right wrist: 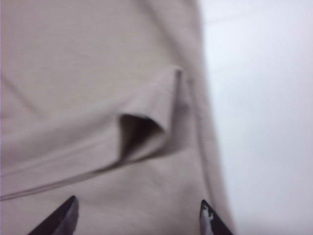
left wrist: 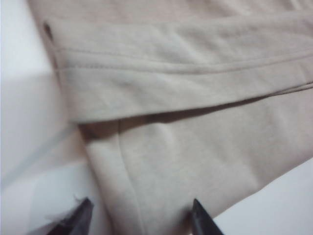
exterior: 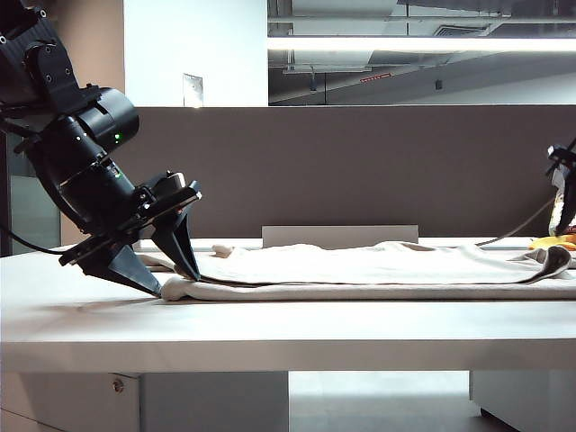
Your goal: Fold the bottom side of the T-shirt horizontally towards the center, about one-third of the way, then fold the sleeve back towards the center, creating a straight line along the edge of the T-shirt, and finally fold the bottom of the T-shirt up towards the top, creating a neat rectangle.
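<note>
The beige T-shirt [exterior: 360,265] lies flat across the white table [exterior: 270,317], its near long side folded over onto itself. My left gripper [exterior: 178,284] points down at the shirt's left end, jaws half open. In the left wrist view the left gripper [left wrist: 142,214] straddles the shirt's [left wrist: 195,147] edge, below a folded-over strip with a stitched hem [left wrist: 161,66]. My right gripper [right wrist: 139,215] hovers open over the T-shirt [right wrist: 73,73] by a small raised fold [right wrist: 146,129], near the cloth's edge. Only a sliver of the right arm [exterior: 560,166] shows at the exterior view's right edge.
A yellow packet [exterior: 551,241] lies at the far right of the table beside the shirt's lifted end [exterior: 549,261]. A cable [exterior: 517,229] runs down away from it. A grey partition [exterior: 360,162] stands behind the table.
</note>
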Robot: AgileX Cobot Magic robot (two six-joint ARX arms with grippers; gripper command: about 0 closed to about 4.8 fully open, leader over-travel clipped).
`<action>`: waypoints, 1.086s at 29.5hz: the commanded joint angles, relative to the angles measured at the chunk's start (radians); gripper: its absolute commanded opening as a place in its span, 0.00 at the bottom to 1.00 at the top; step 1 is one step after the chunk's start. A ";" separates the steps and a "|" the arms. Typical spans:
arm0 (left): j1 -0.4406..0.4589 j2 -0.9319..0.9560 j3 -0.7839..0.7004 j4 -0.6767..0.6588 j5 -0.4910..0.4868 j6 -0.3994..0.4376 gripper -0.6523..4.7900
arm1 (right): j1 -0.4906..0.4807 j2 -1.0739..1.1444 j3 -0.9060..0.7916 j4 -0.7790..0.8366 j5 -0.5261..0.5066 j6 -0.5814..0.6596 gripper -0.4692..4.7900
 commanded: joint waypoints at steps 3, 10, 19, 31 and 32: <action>-0.001 0.007 -0.005 -0.047 -0.015 0.007 0.61 | 0.001 -0.003 0.003 -0.062 0.093 -0.061 0.68; -0.001 0.007 -0.005 -0.065 0.000 0.006 0.61 | 0.002 -0.002 0.003 -0.074 0.097 -0.060 0.67; -0.002 0.007 -0.005 -0.066 0.007 0.006 0.61 | 0.001 0.044 0.002 -0.090 0.111 -0.064 0.67; -0.002 0.007 -0.005 -0.050 0.026 0.006 0.43 | 0.008 0.060 0.002 -0.085 0.110 -0.064 0.49; -0.002 0.007 -0.005 -0.050 0.026 0.006 0.43 | 0.008 0.060 0.002 -0.084 0.111 -0.064 0.49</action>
